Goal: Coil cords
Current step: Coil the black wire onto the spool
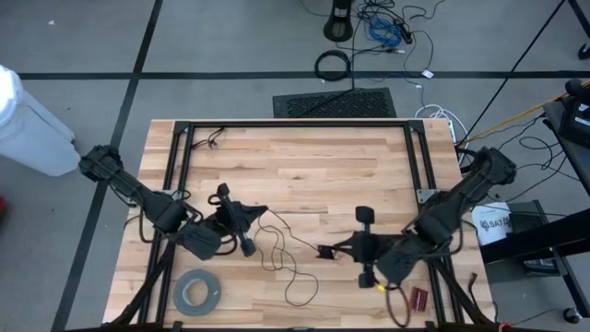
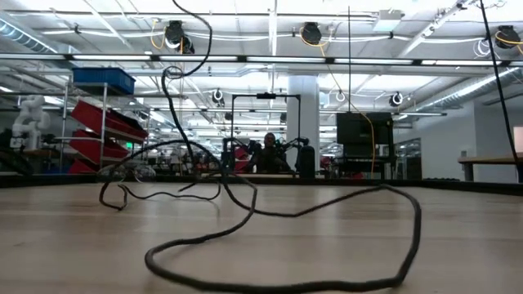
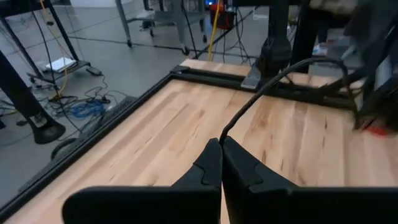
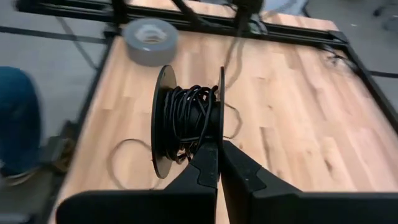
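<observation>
Over the table [image 1: 304,157], left gripper [image 3: 221,144] pinching the cord [image 3: 261,93] should feed it taut while right gripper [image 4: 219,146], clamped on the spool [image 4: 186,121], winds evenly.

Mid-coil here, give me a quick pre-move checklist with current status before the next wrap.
1. Left gripper shut on the wire: ok.
2. Right gripper shut on the spool: ok.
3. Wire already wound on spool: ok, several turns visible.
4. Slack loops on the table free of knots: cannot tell.
5. Tape roll clear of the loose wire: ok, apart.
6. Wire taut between grippers: not ok, slack lies looped.
</observation>
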Controlling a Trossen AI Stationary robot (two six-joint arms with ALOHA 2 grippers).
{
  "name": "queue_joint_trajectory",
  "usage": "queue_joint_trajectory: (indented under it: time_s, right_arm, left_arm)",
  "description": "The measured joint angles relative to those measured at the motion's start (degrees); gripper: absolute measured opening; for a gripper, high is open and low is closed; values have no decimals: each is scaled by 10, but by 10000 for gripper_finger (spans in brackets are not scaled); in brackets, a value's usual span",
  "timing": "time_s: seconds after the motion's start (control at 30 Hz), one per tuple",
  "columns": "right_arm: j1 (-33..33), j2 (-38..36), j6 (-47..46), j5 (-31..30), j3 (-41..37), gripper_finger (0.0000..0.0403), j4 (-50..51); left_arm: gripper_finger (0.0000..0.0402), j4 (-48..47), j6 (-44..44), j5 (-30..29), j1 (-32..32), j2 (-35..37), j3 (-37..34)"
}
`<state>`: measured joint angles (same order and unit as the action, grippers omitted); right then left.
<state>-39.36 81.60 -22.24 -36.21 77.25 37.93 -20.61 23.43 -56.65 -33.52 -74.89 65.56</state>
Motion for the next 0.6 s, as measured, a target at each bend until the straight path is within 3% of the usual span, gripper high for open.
queue_joint_trajectory:
  time_s: [0.4,0.6]
  right_arm:
    - [64,53,-17,-47,0,0,-4]
    - [94,54,-8,-73,0,0,-17]
  left_arm:
    - [0,157,-76,40,-3,1,0]
    - [0,182,-77,41,0,0,0]
